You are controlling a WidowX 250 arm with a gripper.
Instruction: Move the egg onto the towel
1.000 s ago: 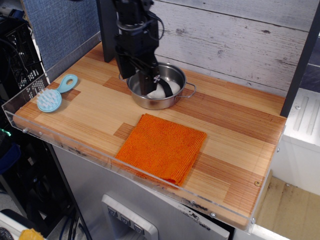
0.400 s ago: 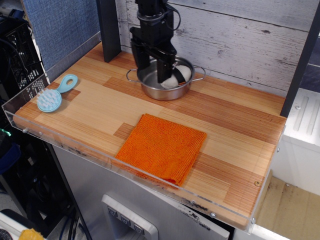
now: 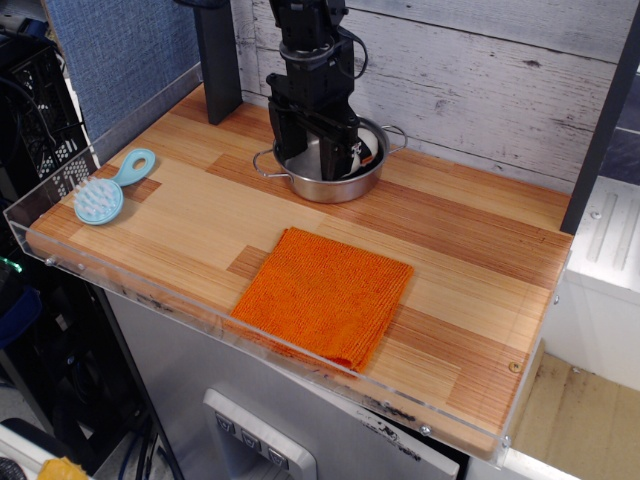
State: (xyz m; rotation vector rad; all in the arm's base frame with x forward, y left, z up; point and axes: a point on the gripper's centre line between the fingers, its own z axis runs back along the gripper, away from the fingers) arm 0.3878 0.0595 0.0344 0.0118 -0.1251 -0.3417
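Wooden table [image 3: 470, 250], biggest thing in view, runs out in front of and to both sides of my tool.

Towel [image 3: 325, 295]: orange, flat, lying well in front of the gripper and a little to its right, nothing on it.

Steel pot [image 3: 330, 185] sits directly under the tool, at the back of the table by the plank wall.

Gripper [image 3: 322, 160]: I have it reaching down into the pot, fingers pointing downward. From this angle I can tell the fingers stand wide open and hold nothing between them; the arm body blocks only part of the pot's inside.

Blue brush [image 3: 108, 190]: far off to the tool's left, well apart, not in the way.

Egg [image 3: 362, 152]: only a sliver of white shows just behind the fingers, inside the pot. I take it as in the pot, not on the towel.

Handling judgement: small, light, hard, smooth shell, so likely slippery and prone to roll. I'd pinch across the middle, at the widest part, gently.
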